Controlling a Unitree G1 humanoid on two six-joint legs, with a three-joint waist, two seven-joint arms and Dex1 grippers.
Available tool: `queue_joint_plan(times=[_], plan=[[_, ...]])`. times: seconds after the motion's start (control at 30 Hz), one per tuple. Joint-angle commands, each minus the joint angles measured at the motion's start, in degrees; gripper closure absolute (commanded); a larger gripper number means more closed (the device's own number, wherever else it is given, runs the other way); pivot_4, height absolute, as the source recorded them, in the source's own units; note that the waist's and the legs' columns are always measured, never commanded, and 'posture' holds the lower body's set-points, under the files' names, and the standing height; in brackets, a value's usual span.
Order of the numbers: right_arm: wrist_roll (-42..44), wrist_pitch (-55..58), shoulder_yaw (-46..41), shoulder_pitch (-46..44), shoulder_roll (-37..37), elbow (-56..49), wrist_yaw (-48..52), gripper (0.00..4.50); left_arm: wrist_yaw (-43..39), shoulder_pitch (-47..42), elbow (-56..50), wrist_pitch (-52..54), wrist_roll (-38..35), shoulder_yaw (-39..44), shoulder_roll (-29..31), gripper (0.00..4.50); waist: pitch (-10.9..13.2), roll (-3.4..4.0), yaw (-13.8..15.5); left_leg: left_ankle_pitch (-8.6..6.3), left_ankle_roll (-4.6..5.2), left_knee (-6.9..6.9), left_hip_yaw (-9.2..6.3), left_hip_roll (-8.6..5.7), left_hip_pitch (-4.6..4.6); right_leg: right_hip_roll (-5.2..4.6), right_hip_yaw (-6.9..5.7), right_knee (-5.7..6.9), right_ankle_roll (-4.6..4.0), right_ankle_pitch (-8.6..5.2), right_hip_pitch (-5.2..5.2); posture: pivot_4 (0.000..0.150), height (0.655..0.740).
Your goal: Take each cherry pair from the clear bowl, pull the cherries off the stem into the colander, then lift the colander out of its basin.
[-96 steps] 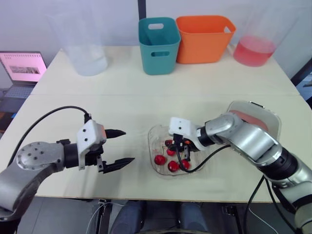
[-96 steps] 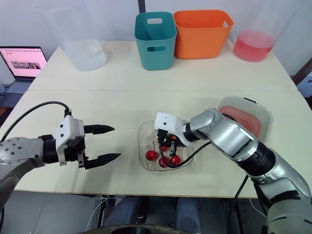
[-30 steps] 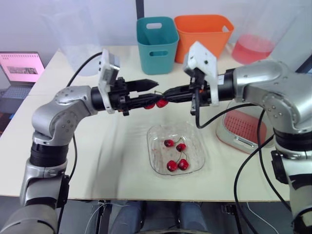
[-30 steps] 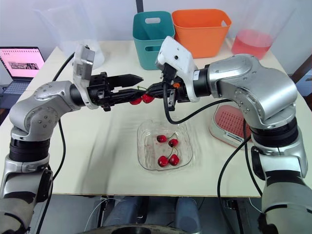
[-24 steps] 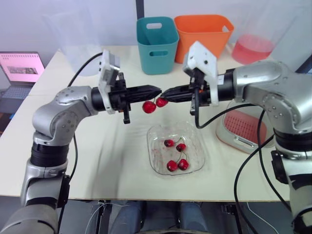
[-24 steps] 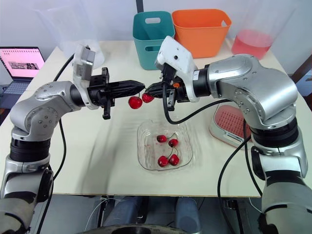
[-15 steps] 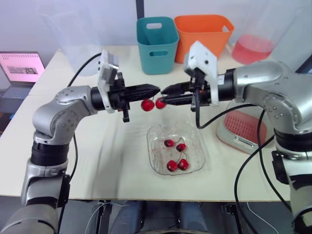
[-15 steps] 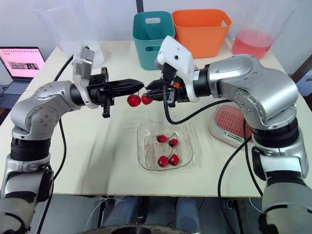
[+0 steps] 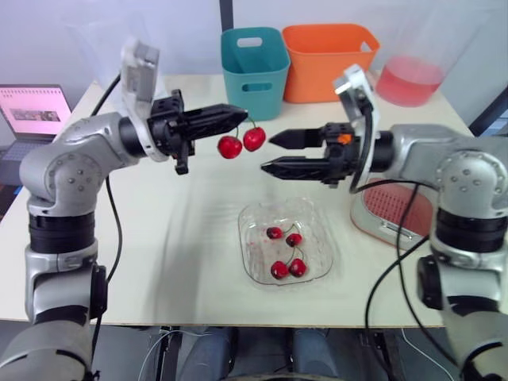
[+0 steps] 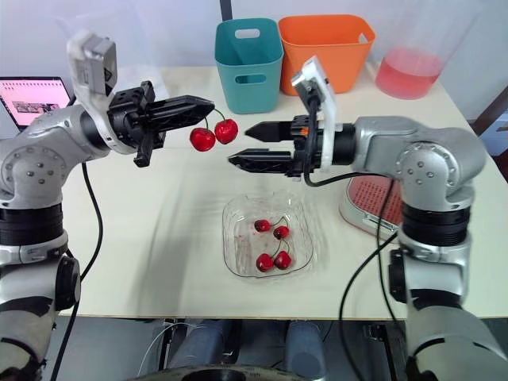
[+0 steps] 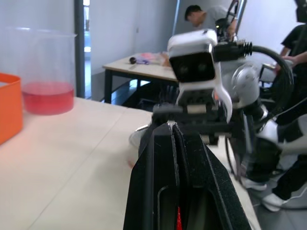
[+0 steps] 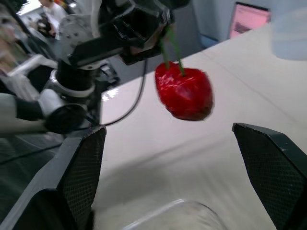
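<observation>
Both arms have drawn apart since half a second ago: back then the right gripper's tips were at the dangling cherries, and now they are hanging off to the right of them, apart from the fruit

One laptop (image 9: 32,111) is sitting at the far left with its screen glowing pink. One clear jug (image 9: 99,48) is standing at the back left of the table (image 9: 159,238). The left gripper (image 9: 238,116) is now sitting higher and further left than before; its fingers are pressing together on the green stem, so the cherry pair (image 9: 238,144) is dangling below the tips in mid-air, above the table and just left of the clear bowl. Both of its two cherries are still hanging on the stem, as before.

One teal bin (image 9: 254,62) is standing at the back. The clear bowl (image 9: 254,254) is resting near the front edge, holding four cherries (image 9: 279,270), the same count as earlier. The right gripper (image 9: 268,154) is hovering above the bowl with its two fingers spread and gripping nothing. One orange bin (image 9: 329,51) is touching the teal one. The red colander (image 9: 409,208) is sitting in its clear basin (image 9: 371,236) at the right, and one jug of pink liquid (image 9: 417,75) is standing behind it
</observation>
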Motion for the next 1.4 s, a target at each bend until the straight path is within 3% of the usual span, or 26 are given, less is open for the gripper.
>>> queue_joint_plan(times=[0.03,0.57,0.67,0.83,1.4], plan=[[1.9,-0.5,-2.3,-0.9,1.5,-1.2,-3.6,0.04,-0.7,-0.8,-1.6,0.3,-1.1,0.9,0.2,4.5,0.0,0.0,0.0,0.0,0.0,0.01,0.0,-0.01,0.0,0.0,0.0,0.0,0.0,0.0,0.0,0.15,0.74],[5.7,-1.0,-2.4,-1.7,5.1,-0.5,-9.2,0.04,-0.9,0.2,-2.2,-0.9,0.4,-0.7,-1.1,4.5,0.0,0.0,0.0,0.0,0.0,0.01,-0.01,-0.01,0.0,0.01,0.0,0.01,0.0,0.0,-0.01,0.15,0.74],[6.0,-1.2,-2.2,-1.7,5.1,-0.6,-9.5,0.85,-0.6,0.2,-2.1,-1.1,0.5,-0.5,-1.4,4.5,0.0,0.0,0.0,0.0,0.0,0.01,-0.01,-0.01,0.0,0.01,0.0,0.01,0.0,0.0,0.0,0.15,0.74],[6.6,-1.6,-2.0,-1.5,4.9,-0.7,-9.7,3.33,-0.6,0.2,-2.1,-1.1,0.8,-0.3,-1.5,4.5,0.0,0.0,-0.1,0.0,0.01,0.01,-0.01,-0.01,0.0,0.01,0.0,0.02,0.0,0.0,-0.01,0.15,0.74],[3.9,-3.9,3.7,4.5,-1.1,-3.8,-5.6,3.33,0.9,-2.6,-1.3,-0.4,-0.7,1.6,-2.7,4.5,0.0,0.0,-0.1,-0.01,0.01,0.02,0.0,-0.02,0.0,0.01,0.0,0.01,0.0,0.0,0.0,0.15,0.74]])
